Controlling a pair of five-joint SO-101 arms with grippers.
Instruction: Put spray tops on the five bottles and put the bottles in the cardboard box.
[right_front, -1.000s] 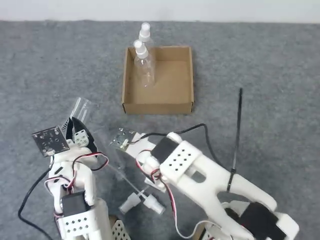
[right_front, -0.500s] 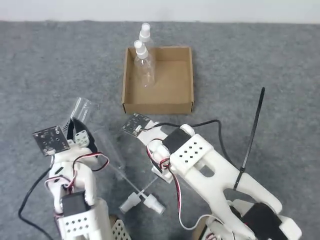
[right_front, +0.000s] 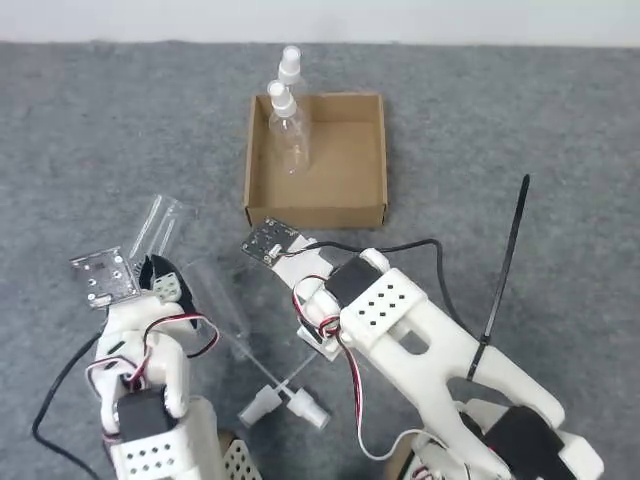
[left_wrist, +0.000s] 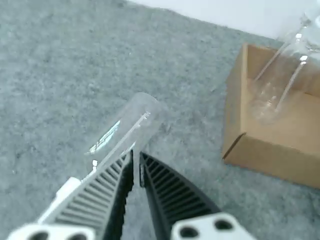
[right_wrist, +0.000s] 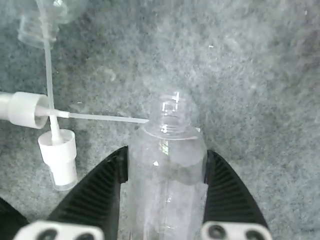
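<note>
Your right fingers (right_wrist: 107, 186) stand one on each side of an open-necked bottle (right_wrist: 167, 127), both pressed against its clear body, so the bottle is gripped. Its neck points away from the wrist and carries no top. A thin dip tube (right_wrist: 100, 118) runs from just beside that neck across to a white spray top (right_wrist: 22, 107) lying on the grey worktop (right_wrist: 260, 60). A second spray top (right_wrist: 57, 156) lies just beside the first. Its own tube runs off toward the neck of a bare bottle (right_wrist: 36, 27) lying near by. From the high view you see the two tops side by side between the arms' bases, their tubes crossing.

Your left fingers (left_wrist: 165, 187) are all but closed — a thin slit between the tips, nothing in it. A clear bottle (left_wrist: 127, 125) lies on its side just beyond the tips; you cannot tell whether a tip touches it. From above it lies near the left arm, well apart from the box.

The cardboard box (right_front: 315, 214) sits at the far middle of the worktop, open side up. One topped bottle (right_front: 290, 135) leans inside it, against the wall on the left arm's side. Another capped bottle (right_front: 290, 65) stands at the far corner on that same side — inside or just behind the box, you cannot tell.
</note>
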